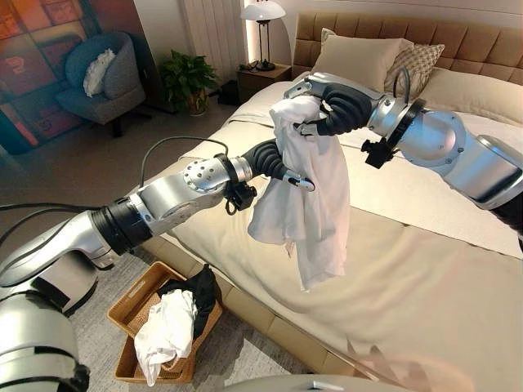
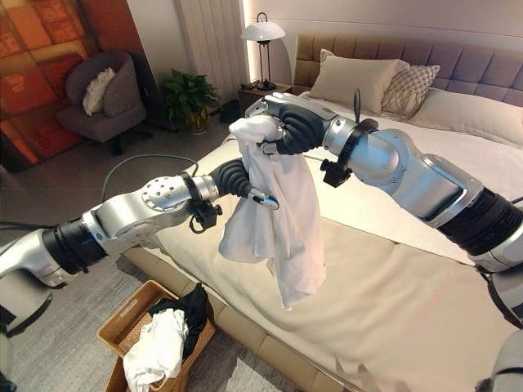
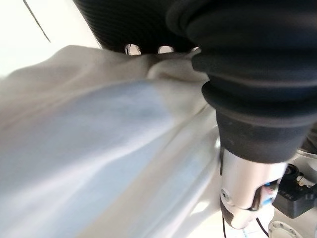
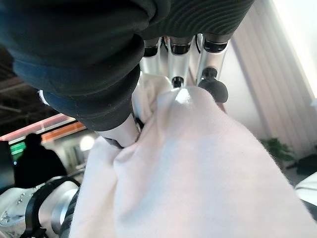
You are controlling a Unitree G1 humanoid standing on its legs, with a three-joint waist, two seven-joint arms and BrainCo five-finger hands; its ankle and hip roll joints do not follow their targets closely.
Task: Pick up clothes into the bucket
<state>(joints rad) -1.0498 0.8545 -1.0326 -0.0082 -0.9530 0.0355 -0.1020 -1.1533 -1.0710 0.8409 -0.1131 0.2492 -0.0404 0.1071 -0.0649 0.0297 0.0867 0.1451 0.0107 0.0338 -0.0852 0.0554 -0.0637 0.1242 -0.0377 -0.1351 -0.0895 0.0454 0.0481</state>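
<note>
At the near edge, on the grey carpet beside the bed frame, we note the shallow woven tan basket point(image 1: 135, 304), which serves as the bucket; it already holds a crumpled white garment point(image 1: 167, 331) draped over its rim and a black garment point(image 1: 194, 294) tucked behind it. Above and beyond it, the task's thing, a large white cotton shirt-like cloth point(image 1: 304, 192), hangs in the air over the side of the beige-sheeted bed point(image 1: 409, 278), well apart from the basket. We judge the step in hand to be carrying the cloth over and lowering it in. To do this well, we would keep one firm grip at the top, swing the cloth toward the basket until its lowest tail hangs over the opening, then lower before letting go, since the long loose tail could catch the rim or spill onto the carpet. The left hand point(image 1: 288, 170) has its fingers spread against the cloth at mid-height, not yet gripping it. Farther back, the right hand point(image 1: 320, 110) clamps the bunched top of the cloth, its fingers and thumb wrapped round the wad, as the right wrist view confirms. The cloth looks thin, soft and wrinkled, gathered tight at the top and falling in long limp folds to a narrow tail.
</note>
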